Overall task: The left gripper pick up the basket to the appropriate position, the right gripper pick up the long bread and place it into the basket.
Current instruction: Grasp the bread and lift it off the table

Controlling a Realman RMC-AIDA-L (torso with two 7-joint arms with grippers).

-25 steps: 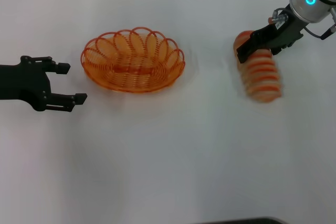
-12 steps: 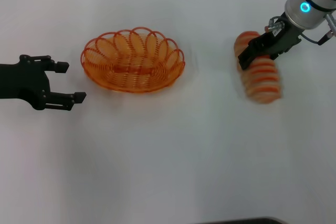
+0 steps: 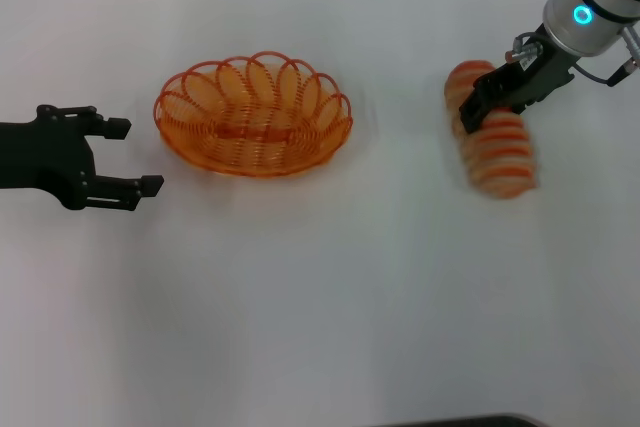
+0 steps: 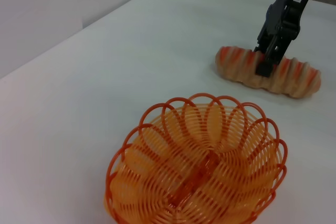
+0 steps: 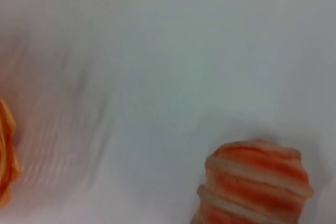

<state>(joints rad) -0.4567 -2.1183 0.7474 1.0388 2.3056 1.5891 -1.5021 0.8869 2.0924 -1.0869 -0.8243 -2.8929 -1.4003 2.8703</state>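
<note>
The orange wire basket (image 3: 215,159) stands empty on the white table, left of centre; it also fills the left wrist view (image 4: 157,145). My left gripper (image 3: 140,157) is open and empty, level with the basket and a short gap to its left. The long bread (image 3: 503,155), tan with orange-brown ridges, lies on the table at the right; it also shows in the left wrist view (image 4: 302,77) and the right wrist view (image 5: 254,182). My right gripper (image 3: 478,107) is down on the loaf's far half, at its upper left side; it also shows in the left wrist view (image 4: 265,64).
The white table (image 3: 330,297) bears nothing else. A wide bare stretch lies between basket and bread. A dark edge (image 3: 460,421) shows at the near rim. A sliver of the basket (image 5: 5,156) shows in the right wrist view.
My right gripper has shifted slightly down along the loaf. The bread, the basket and my left gripper have not moved.
</note>
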